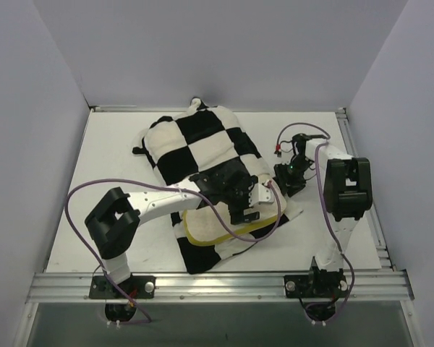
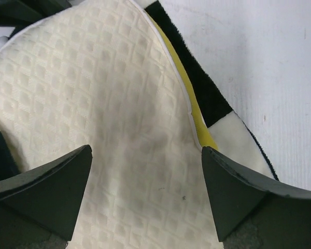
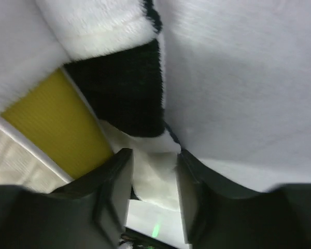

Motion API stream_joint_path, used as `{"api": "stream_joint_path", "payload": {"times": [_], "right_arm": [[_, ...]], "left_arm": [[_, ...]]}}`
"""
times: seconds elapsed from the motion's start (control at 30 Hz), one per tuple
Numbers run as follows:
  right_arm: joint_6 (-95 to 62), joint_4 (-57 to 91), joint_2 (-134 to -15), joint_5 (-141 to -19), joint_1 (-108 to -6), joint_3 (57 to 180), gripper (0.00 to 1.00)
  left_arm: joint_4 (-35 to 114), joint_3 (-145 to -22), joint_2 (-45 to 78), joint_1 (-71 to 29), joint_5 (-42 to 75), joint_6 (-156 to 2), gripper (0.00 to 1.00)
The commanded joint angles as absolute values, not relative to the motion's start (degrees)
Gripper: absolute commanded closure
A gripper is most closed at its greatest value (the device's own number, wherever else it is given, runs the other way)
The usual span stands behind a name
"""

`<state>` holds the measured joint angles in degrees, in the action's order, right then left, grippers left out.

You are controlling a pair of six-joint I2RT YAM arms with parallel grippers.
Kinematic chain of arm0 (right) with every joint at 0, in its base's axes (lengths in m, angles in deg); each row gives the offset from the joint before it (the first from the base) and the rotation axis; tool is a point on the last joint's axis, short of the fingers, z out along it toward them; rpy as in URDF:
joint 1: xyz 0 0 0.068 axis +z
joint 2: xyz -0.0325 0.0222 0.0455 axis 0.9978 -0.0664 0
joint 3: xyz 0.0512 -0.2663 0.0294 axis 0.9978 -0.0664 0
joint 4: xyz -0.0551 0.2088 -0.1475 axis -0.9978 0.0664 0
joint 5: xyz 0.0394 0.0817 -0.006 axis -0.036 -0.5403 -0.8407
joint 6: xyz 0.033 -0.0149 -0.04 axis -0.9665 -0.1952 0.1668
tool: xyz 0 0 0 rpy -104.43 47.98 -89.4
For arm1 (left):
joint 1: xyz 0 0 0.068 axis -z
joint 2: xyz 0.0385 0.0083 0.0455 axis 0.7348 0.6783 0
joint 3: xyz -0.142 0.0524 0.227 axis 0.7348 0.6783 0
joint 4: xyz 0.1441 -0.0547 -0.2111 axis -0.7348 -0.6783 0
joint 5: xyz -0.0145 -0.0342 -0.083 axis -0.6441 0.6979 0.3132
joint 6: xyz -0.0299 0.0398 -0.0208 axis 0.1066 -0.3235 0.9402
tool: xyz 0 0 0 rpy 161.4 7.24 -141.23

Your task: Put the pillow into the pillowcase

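The checkered pillowcase (image 1: 199,144) lies across the middle of the table. The cream quilted pillow (image 1: 217,225) with its yellow edge sticks out of the pillowcase's near end. My left gripper (image 1: 244,210) hovers just over the pillow, jaws wide open and empty; its wrist view shows the quilted pillow (image 2: 93,104) between the fingers (image 2: 57,189) of the left gripper (image 2: 146,150). My right gripper (image 1: 290,181) is closing on the pillowcase's right edge; in its wrist view the right gripper (image 3: 153,155) has white pillowcase fabric (image 3: 150,176) between its still-parted fingers, beside the pillow's yellow side (image 3: 57,124).
White table (image 1: 108,166) with grey walls on three sides and a metal rail (image 1: 217,283) along the near edge. Purple cables (image 1: 79,199) loop from both arms. The pillowcase's lower flap (image 2: 217,104) lies under the pillow on the table.
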<state>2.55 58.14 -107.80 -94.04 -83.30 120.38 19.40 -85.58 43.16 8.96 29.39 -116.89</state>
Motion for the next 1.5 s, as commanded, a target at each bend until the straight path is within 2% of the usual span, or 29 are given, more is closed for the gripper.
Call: {"api": "stream_joint_path", "payload": {"times": [0.0,0.07,0.1,0.2,0.27,0.3,0.37,0.4,0.5,0.53,0.9,1.1,1.23,1.33,1.37,1.4,1.47], "right_arm": [[3.14,60.79,-110.15,-95.08,-82.59,119.61,0.65],[2.96,61.31,-110.06,-96.58,-83.11,119.88,0.91],[2.96,62.62,-109.89,-97.80,-83.46,119.62,1.00],[4.98,67.35,-106.56,-101.57,-83.47,118.39,1.00],[6.64,70.26,-102.44,-103.69,-83.38,115.84,1.00],[8.65,73.76,-100.94,-104.57,-83.21,114.79,1.00],[10.86,76.95,-97.34,-104.32,-82.42,111.01,1.00],[12.52,79.31,-96.10,-104.23,-82.41,109.43,1.00],[14.82,82.40,-92.23,-103.62,-82.41,105.38,1.00],[16.22,84.06,-91.87,-103.27,-82.41,105.72,1.00],[27.73,97.33,-85.28,-105.81,-82.15,103.01,1.00],[34.24,103.05,-84.49,-109.59,-81.01,102.91,1.00],[36.09,104.21,-82.30,-113.70,-74.70,104.58,1.00],[37.23,104.21,-77.29,-116.08,-69.68,105.55,1.00],[37.24,104.21,-75.89,-117.83,-68.28,106.77,0.92],[37.41,104.12,-75.53,-118.37,-68.35,107.91,0.86],[37.94,103.94,-76.83,-117.94,-71.57,110.98,0.61]], "left_arm": [[22.27,-84.60,39.75,9.74,29.31,-117.12,0.05],[22.98,-84.86,41.68,10.80,27.37,-118.43,0.04],[23.24,-85.04,42.82,12.28,24.57,-119.05,0.04],[24.21,-86.00,47.39,14.14,19.38,-120.98,0.04],[24.30,-86.97,50.47,13.97,14.63,-121.07,0.10],[24.56,-87.32,51.17,13.71,12.79,-121.08,0.24],[28.31,-86.18,51.18,11.17,8.65,-119.77,0.45],[29.04,-86.27,51.01,10.11,7.77,-118.97,0.64],[31.23,-87.67,50.13,4.84,3.46,-117.91,0.88],[32.46,-87.76,49.43,3.61,2.32,-118.17,0.99],[39.15,-95.49,56.36,-9.04,-8.58,-124.59,1.00],[38.54,-97.78,57.95,-11.70,-8.06,-123.18,1.00],[35.48,-92.61,51.83,-12.22,-2.46,-121.96,1.00],[33.62,-80.50,40.34,-13.37,14.92,-126.15,1.00],[29.87,-77.16,37.15,-13.45,24.45,-131.74,1.00],[26.88,-70.69,30.85,-13.63,28.72,-135.02,1.00],[15.03,-65.29,25.10,-14.24,39.17,-145.44,1.00]]}}
